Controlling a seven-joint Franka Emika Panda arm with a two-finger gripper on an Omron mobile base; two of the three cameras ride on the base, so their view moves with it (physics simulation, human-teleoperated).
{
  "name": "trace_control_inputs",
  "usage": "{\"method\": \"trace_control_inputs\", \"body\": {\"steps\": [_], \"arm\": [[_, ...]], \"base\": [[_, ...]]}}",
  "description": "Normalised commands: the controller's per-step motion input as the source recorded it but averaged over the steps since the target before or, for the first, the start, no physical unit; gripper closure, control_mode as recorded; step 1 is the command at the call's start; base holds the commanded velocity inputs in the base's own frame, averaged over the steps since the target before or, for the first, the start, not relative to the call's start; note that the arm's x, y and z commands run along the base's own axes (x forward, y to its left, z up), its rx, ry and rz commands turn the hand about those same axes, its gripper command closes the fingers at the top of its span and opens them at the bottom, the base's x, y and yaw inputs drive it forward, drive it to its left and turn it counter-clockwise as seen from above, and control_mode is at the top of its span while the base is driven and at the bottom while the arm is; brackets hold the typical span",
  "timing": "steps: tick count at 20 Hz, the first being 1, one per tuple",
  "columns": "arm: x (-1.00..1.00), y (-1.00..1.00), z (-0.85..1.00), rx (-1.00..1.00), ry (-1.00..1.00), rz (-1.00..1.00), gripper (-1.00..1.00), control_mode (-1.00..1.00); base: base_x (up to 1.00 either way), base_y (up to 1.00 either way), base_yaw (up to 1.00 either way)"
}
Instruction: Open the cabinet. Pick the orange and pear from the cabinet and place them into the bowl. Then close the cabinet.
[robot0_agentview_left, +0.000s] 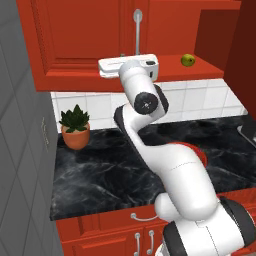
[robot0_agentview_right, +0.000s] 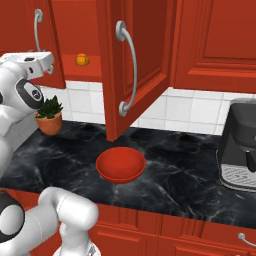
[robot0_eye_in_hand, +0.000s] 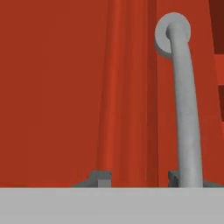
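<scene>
glossy red cabinet (robot0_agentview_right: 140, 60), silver handle (robot0_eye_in_hand: 186, 109), red bowl (robot0_agentview_right: 120, 165), orange (robot0_agentview_right: 82, 59), yellow-green pear (robot0_agentview_left: 188, 60)

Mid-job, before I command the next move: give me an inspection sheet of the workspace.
surface: black marble counter, nothing spilled
cabinet: one door open, the other shut
orange: on the cabinet shelf
pear: on the cabinet shelf
bowl: on the counter, empty
clutter: potted plant, coffee machine
gripper: open, at the shut door's handle, holding no fruit
cables: nothing seen
surroundings: white tiled wall, red base cabinets
</scene>
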Motion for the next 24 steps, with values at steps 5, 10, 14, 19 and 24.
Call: {"method": "trace_control_inputs", "body": {"steps": [5, 10, 14, 19, 24], "arm": [[-0.95, 0.94, 0.71, -0.14, 0.08, -0.02, 1.0, -1.0], [-1.0, 1.0, 0.58, -0.13, 0.07, -0.04, 1.0, -1.0], [-0.99, 1.0, 0.07, -0.1, 0.0, -0.04, 1.0, -1.0], [-0.98, 1.0, -0.24, -0.02, -0.01, -0.01, 1.0, -1.0], [-0.83, 1.0, -0.2, -0.01, -0.03, -0.05, -1.0, -1.0]], "base": [[0.0, 0.0, 0.0], [0.0, 0.0, 0.0], [0.0, 0.0, 0.0], [0.0, 0.0, 0.0], [0.0, 0.0, 0.0]]}}
